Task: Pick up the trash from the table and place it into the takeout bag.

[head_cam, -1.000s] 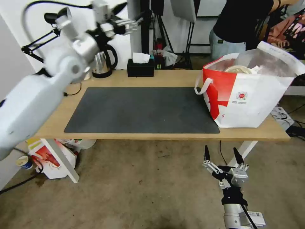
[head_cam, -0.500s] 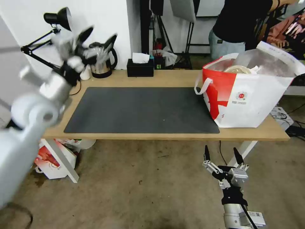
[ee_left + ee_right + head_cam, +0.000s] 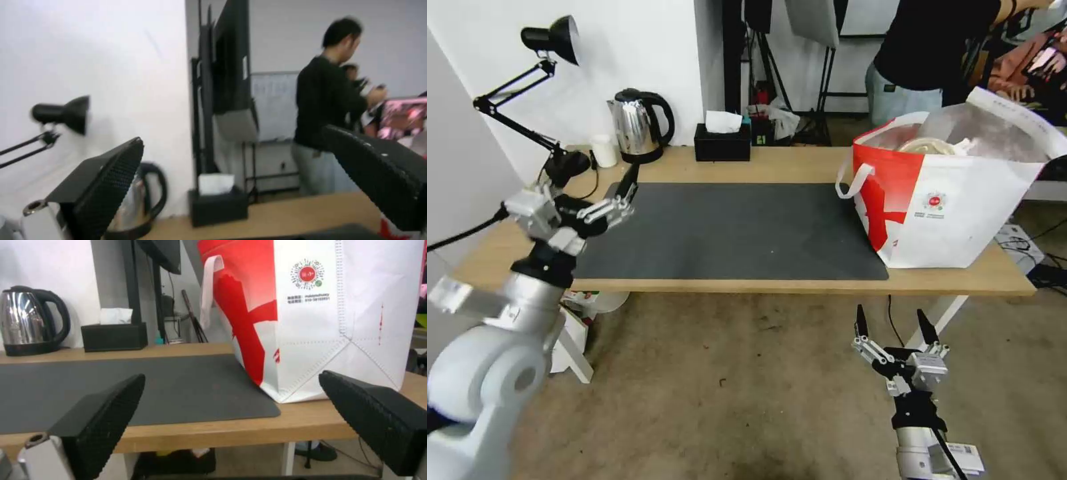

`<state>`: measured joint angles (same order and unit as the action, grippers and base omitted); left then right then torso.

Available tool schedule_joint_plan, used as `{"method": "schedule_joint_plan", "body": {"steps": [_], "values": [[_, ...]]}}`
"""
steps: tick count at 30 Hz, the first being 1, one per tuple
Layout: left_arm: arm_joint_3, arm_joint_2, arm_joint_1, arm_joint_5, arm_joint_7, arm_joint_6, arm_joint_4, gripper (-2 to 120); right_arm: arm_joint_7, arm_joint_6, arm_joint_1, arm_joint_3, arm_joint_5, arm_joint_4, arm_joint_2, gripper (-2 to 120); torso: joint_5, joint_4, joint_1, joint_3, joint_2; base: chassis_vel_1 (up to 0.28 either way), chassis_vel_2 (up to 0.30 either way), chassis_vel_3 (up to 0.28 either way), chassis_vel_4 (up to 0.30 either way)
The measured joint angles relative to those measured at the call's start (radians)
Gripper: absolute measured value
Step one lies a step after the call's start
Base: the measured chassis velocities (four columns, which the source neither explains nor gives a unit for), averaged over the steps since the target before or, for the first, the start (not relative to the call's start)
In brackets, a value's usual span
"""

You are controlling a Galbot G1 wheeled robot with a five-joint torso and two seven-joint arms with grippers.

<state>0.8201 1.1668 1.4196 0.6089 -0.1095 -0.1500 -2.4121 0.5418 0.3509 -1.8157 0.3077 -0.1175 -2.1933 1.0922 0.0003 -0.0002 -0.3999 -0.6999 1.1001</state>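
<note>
Apparently finishing: hovering left hand (image 3: pixel 597 200) spread empty over mat edge, right hand (image 3: pixel 892 325) held open just above surface (image 3: pixel 774 165) height, trash (image 3: pixel 926 145) sitting inside bag (image 3: pixel 954 207), needing only final check.

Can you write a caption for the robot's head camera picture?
Open left gripper over the table's left end, takeout bag at right.
</note>
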Motion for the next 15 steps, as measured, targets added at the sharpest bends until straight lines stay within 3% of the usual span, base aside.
{"method": "schedule_joint_plan", "body": {"steps": [8,15], "values": [[-0.023,0.077,0.091,-0.092,0.037,-0.045,-0.020,100,0.000,0.000,0.000,0.000,0.000,0.000,0.000,100,-0.0004,0.0001,0.000,0.000,0.000,0.000,0.000,0.000,0.000],[-0.136,0.161,0.142,-0.186,0.038,0.034,0.050,100,0.000,0.000,0.000,0.000,0.000,0.000,0.000,100,-0.0002,0.0000,0.000,0.000,0.000,0.000,0.000,0.000,0.000]]}}
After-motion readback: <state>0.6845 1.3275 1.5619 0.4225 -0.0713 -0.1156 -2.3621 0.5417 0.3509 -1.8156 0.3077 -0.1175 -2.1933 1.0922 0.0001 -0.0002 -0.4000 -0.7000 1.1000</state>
